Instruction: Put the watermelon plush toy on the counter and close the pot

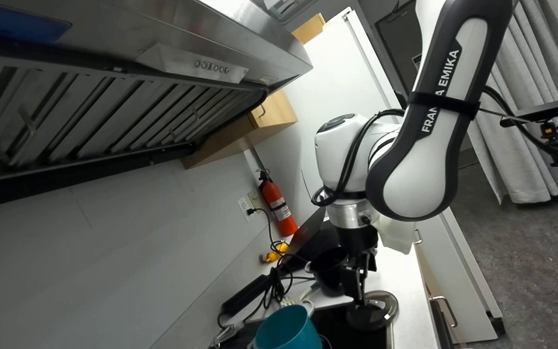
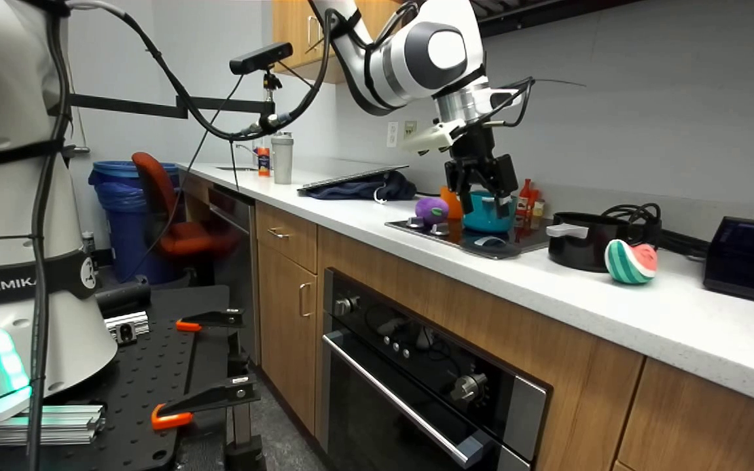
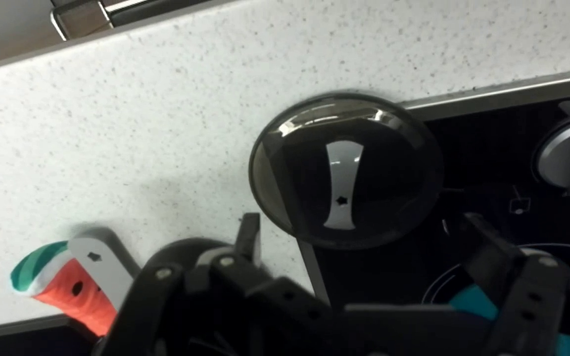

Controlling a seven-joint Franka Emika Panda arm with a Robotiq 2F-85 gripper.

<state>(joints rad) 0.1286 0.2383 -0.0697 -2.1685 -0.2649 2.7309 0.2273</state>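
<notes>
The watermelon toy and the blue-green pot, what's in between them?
The dark pot and a bit of black cooktop lie between the watermelon toy and the blue-green pot; that shows in an exterior view.

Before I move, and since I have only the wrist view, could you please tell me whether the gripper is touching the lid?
Observer: It is not; in an exterior view the gripper hangs higher than the lid, with a gap showing between them.
Operator: Thank you; my picture cuts off just past a cooktop knob, so could you say whether anything sits near there?
Observer: Yes, in an exterior view a round purple item sits right by the knobs, though I cannot tell whether it touches them.
</notes>
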